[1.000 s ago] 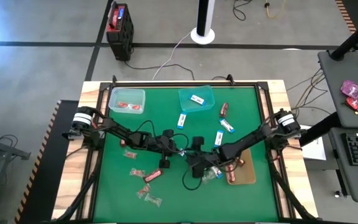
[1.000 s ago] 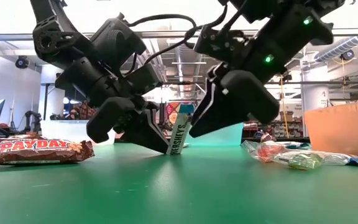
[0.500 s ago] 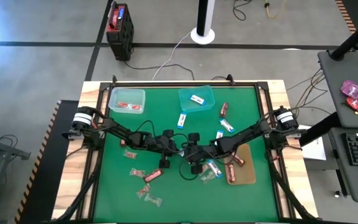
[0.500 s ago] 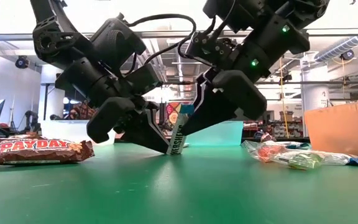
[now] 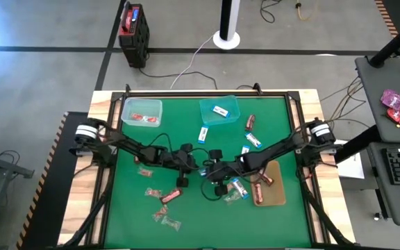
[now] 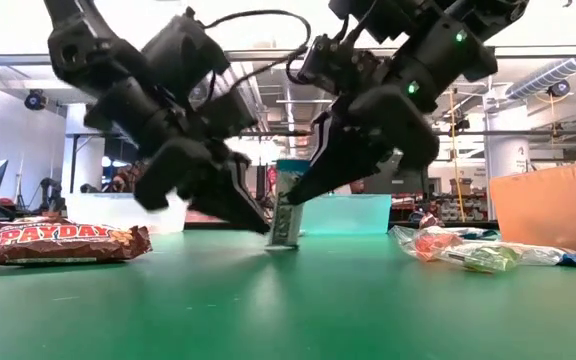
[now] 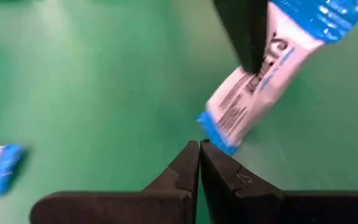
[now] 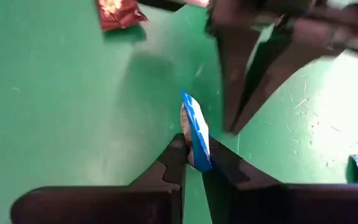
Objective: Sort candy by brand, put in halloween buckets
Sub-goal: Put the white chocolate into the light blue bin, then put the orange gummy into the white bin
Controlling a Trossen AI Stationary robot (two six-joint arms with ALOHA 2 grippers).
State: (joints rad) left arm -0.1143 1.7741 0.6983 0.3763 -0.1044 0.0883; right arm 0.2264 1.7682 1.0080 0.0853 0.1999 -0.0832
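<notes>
A white-and-blue packet [image 6: 286,208] stands upright at the table's middle, its lower end on the green mat. My right gripper [image 8: 194,149] is shut on its upper end. My left gripper [image 7: 199,149] is shut, with its tips beside the packet's lower blue end [image 7: 217,135]. At the far side stand a mint bucket [image 5: 142,111] and a teal bucket [image 5: 219,110]. An amber tray [image 5: 269,187] lies near the right edge. More candy is scattered over the mat. My left gripper has its shut tips right at the packet's lower blue end [image 7: 215,138]; I cannot tell whether they touch it. My right gripper pinches the packet's upper blue end [image 8: 197,134] between its two fingers, slanting down from the table's right. The packet stands upright with its lower end [image 6: 283,240] on the mat.
A Payday bar [image 6: 58,242] lies near left, and clear twists [image 6: 453,250] lie near right beside the amber tray. Loose white-and-blue packets [image 5: 254,141] and a dark bar [image 5: 250,122] lie at the far right. Twists [image 5: 169,221] lie near the front left.
My right gripper has moved toward the table's left onto the packet and shut on its upper end. The packet, which leaned against my left gripper's tips, now stands upright with its lower end still on the mat.
</notes>
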